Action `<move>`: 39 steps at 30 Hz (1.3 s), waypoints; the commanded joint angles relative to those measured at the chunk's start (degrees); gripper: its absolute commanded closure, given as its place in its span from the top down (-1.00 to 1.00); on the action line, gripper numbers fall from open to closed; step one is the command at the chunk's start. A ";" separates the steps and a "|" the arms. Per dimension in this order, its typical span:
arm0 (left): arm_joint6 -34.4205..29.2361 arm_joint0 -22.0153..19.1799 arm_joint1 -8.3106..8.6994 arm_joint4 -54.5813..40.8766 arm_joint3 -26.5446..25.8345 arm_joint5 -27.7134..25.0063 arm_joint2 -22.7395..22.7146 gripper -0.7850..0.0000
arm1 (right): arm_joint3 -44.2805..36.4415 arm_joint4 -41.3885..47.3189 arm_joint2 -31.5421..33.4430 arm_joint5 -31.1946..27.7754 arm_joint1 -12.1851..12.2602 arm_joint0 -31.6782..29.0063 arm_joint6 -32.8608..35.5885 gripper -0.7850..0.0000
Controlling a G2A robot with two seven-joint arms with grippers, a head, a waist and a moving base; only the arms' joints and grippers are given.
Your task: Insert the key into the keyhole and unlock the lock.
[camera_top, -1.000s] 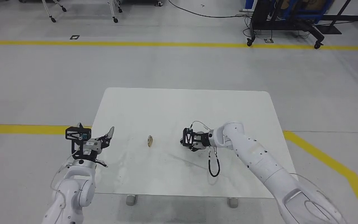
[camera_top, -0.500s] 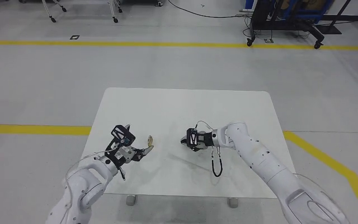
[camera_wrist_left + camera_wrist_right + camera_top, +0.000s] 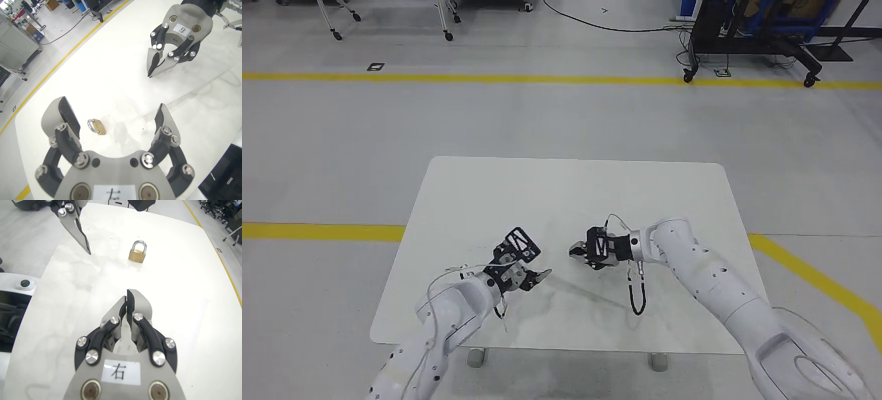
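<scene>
Lock [image 3: 97, 127]: a small brass padlock with a silver shackle rests on the white table [image 3: 662, 190], in the left half of it.

Nearest the robot, the left gripper [image 3: 112, 104] hovers over the lock with its jaws spread wide and nothing between them. From the left wrist view, the lock sits below and between the two ribbed pads [image 3: 68, 113], not touching either. From above, this gripper [image 3: 539, 277] hangs over the front left part of the table and covers the lock.

A little farther in, the right gripper [image 3: 126, 298] is near the table's middle, its tips pointing toward the left gripper. Its fingers are pressed together at the tips. Whether something thin is pinched between them cannot be told. In the right wrist view, the lock [image 3: 137, 252] lies beyond these tips, apart from them, with its shackle pointing away. The two grippers face each other, near but not touching.

A black cable [image 3: 634, 295] loops down from the right arm onto the table.

Beyond the table, yellow lines [image 3: 542, 78] cross the pale floor. At the far edge stands a dark wheeled frame [image 3: 752, 45].
</scene>
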 commanded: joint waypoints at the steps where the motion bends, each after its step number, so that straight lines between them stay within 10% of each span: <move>1: -0.82 -1.43 -0.35 0.81 1.66 1.07 1.93 1.00 | 0.64 -0.46 -0.25 0.08 0.07 0.26 -1.23 -1.00; 25: -2.73 -8.26 -2.72 2.14 10.39 7.26 9.09 1.00 | 8.28 -0.97 -4.25 -0.63 -0.09 4.15 -15.53 -1.00; 39: -1.33 -5.64 -1.84 -0.64 3.04 9.36 1.25 1.00 | 11.81 0.16 -5.93 1.73 -0.20 5.35 -21.75 -1.00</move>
